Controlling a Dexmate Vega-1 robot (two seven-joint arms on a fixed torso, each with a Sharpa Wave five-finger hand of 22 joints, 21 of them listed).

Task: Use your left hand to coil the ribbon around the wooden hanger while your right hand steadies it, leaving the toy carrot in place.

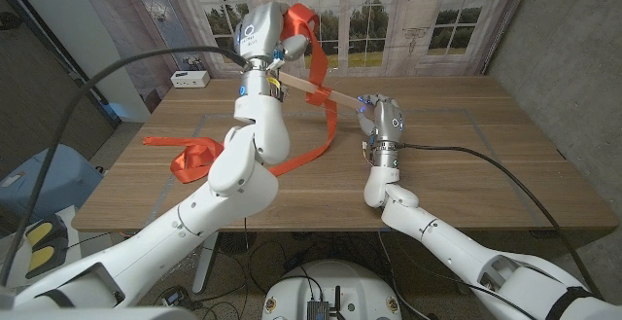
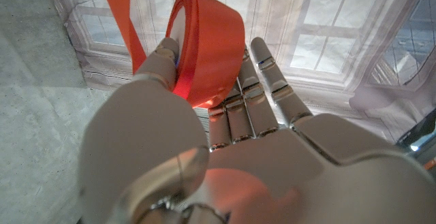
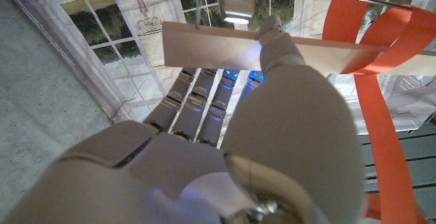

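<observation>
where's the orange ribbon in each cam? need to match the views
Head view: orange satin ribbon hangs from the raised left hand, trailing to a heap at table left.
Left wrist view: ribbon roll gripped in the fingers.
Right wrist view: ribbon strips cross the pale wooden hanger bar.
Shared landmark: printed window backdrop.

A small white box [image 1: 190, 79] sat at the far left corner of the wooden table [image 1: 505, 164], a black cable [image 1: 486, 164] trailed across the table's right half (toward its near edge), and a window-scene backdrop [image 1: 389, 18] hung behind
</observation>
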